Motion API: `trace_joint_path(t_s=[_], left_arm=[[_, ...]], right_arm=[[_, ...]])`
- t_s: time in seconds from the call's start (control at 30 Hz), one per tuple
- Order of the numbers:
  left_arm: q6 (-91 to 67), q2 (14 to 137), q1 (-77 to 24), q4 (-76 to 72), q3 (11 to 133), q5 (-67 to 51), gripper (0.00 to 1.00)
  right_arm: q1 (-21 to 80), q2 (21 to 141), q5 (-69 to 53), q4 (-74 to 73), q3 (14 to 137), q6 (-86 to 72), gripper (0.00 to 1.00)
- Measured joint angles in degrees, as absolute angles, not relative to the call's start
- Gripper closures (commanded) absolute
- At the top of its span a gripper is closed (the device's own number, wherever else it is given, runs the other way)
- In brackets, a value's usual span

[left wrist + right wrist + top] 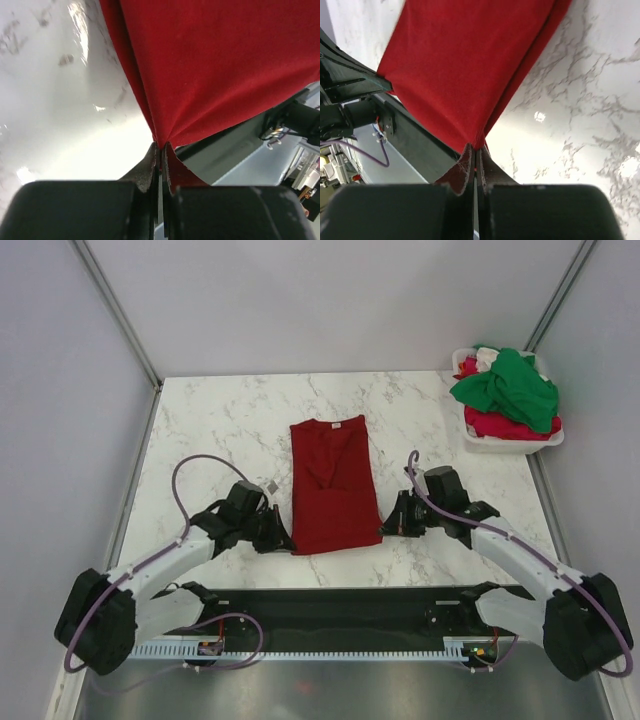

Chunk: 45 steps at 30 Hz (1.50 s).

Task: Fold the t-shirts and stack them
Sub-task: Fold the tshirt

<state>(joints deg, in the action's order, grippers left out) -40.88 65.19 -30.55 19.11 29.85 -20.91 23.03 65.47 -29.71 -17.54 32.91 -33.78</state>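
Hem corners of dark red t-shirt (pixel 332 483) clamped by L tool (pixel 285 538) & R tool (pixel 386 528), marble (pixel 210 420) either side

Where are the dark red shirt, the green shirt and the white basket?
red shirt (pixel 330 490), overhead view, middle of the cloth.
green shirt (pixel 510 390), overhead view, top of the heap.
basket (pixel 510 446), overhead view, its near rim.

A corner of the dark red t-shirt (pixel 470 65) is pinched between the closed fingers of the right gripper (pixel 476 155), with a small flap of cloth showing below the fingertips. From that corner the shirt is drawn taut, and the cloth fans out up and away from it. A doubled layer is seen along its right edge. White marble tabletop (pixel 580 125) is seen right of the shirt. A black base rail (pixel 415 145) and a purple cable (pixel 355 146) are seen left of it.
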Motion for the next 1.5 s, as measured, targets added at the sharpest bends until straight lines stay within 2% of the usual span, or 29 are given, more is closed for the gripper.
trace_joint_path(t_s=[0.17,0.33,0.67,0.97,1.07,1.1,1.13,1.17,1.2,1.23,1.27,1.33,1.4,1.5], left_arm=[[-42.92,53.28,-31.83,27.03,31.62,-21.08,0.98],[-42.78,52.71,-32.01,39.03,44.88,-17.98,0.98],[-36.84,72.36,-31.42,50.17,72.01,-8.99,0.98],[-32.45,86.63,-27.22,53.52,84.90,-7.88,0.97],[-30.89,94.39,-23.99,54.08,90.85,-8.75,0.91],[-30.39,98.10,-22.68,55.22,94.48,-9.56,0.73],[-29.63,101.73,-21.61,55.22,97.91,-10.26,0.57],[-28.91,107.81,-19.90,56.25,104.53,-11.31,0.45],[-28.42,112.46,-18.87,56.84,109.93,-12.23,0.29],[-27.97,120.73,-17.17,59.02,120.40,-13.96,0.18],[-27.68,126.28,-16.12,59.42,127.81,-14.92,0.15],[-28.10,138.41,-13.76,59.77,142.69,-16.80,0.12],[-28.75,142.89,-11.77,60.53,144.35,-17.96,0.12],[-29.39,141.78,-9.54,61.73,135.15,-17.47,0.15]], right_arm=[[24.10,55.53,-29.34,-25.71,33.89,-34.22,1.00],[24.18,55.42,-27.03,-33.15,42.72,-34.13,1.00],[24.14,70.89,-17.89,-38.50,64.88,-29.69,1.00],[22.39,84.51,-14.96,-40.03,74.19,-26.24,1.00],[20.60,91.66,-15.00,-39.92,79.66,-25.54,0.98],[19.81,94.85,-15.03,-39.81,82.43,-25.41,0.92],[18.98,98.67,-15.07,-39.83,85.95,-25.36,0.41],[18.13,103.66,-15.25,-41.23,90.87,-25.32,0.14],[17.28,109.19,-15.27,-41.39,97.17,-25.17,0.06],[16.43,115.52,-15.16,-42.92,104.57,-24.93,0.02],[15.44,122.74,-15.22,-42.98,113.49,-24.93,0.02],[14.02,131.46,-14.92,-42.33,122.72,-24.75,0.02],[12.71,135.85,-14.85,-43.46,125.45,-24.77,0.02],[11.09,135.13,-14.24,-44.42,120.49,-24.58,0.02]])
